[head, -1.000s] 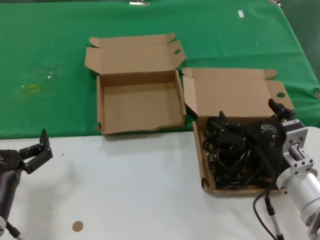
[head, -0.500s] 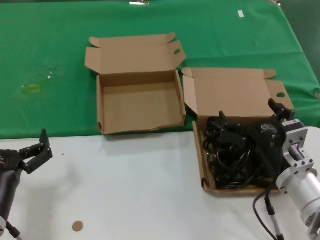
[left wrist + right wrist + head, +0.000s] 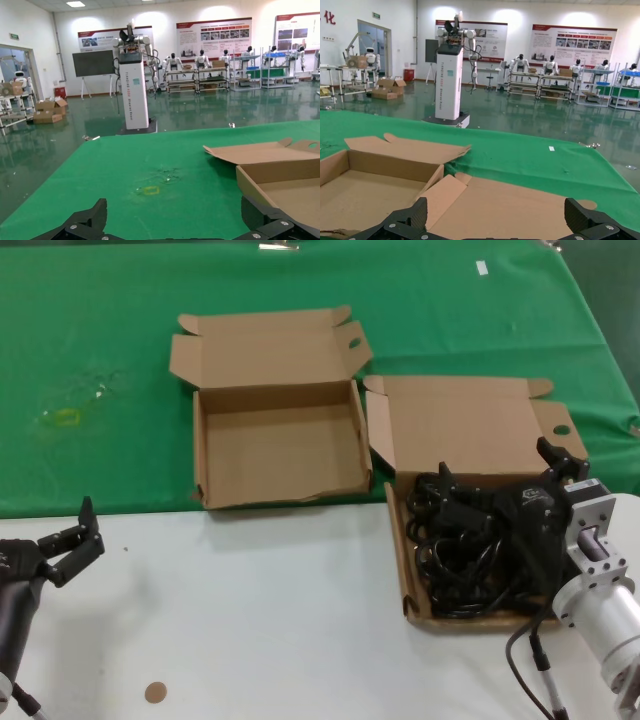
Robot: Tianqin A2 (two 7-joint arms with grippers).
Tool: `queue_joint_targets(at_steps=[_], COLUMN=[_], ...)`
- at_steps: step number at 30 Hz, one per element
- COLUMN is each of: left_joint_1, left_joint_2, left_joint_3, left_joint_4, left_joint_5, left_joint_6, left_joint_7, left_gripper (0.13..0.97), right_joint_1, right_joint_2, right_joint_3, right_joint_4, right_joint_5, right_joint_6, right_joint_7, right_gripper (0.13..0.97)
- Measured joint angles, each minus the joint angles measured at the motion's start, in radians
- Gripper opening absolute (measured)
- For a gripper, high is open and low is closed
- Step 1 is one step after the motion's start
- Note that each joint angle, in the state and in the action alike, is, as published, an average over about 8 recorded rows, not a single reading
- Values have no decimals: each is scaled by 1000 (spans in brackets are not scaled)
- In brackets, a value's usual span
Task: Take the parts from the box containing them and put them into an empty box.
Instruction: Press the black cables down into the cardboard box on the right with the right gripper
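Frankly, my right claw (image 3: 497, 485) sits spread over the cords (image 3: 462, 552); they're limp and tangled, so I'd pinch one loop. Left claw (image 3: 72, 538) idles open, well clear

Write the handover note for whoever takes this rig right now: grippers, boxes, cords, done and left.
Right gripper: open, over the power cords in the full box on the right; nothing visibly grasped.
Left gripper: open, parked low at the near left, over the white table.
Empty box: on the green cloth, lid open, nothing inside.
Done: no cords moved.
Left: grasp the cords and carry them all to the empty box.
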Motion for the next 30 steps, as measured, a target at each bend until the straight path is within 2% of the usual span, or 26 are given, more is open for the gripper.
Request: queue_joint_targets(at_steps=[7, 16, 22, 24, 28, 30], left_joint_1=[0, 0, 0, 0, 0, 0], left_joint_2=[0, 0, 0, 0, 0, 0], left_joint_3=[0, 0, 0, 0, 0, 0], left_joint_4=[0, 0, 0, 0, 0, 0], left_joint_5=[0, 0, 0, 0, 0, 0], left_joint_6=[0, 0, 0, 0, 0, 0], left_joint_7=[0, 0, 0, 0, 0, 0], left_gripper=[927, 815, 678, 632, 632, 576], right_joint_1=[0, -1, 0, 2, 10, 16], right_joint_2=[0, -1, 7, 22, 85, 132], right_joint_3=[0, 2, 1, -9, -53, -86], right_joint_4=[0, 1, 3, 6, 19, 30], right_joint_5=[0, 0, 5, 15, 57, 87], right_joint_6=[0, 0, 5, 14, 44, 62], right_joint_7=[0, 0, 4, 10, 28, 36], right_gripper=[966, 966, 966, 966, 966, 966])
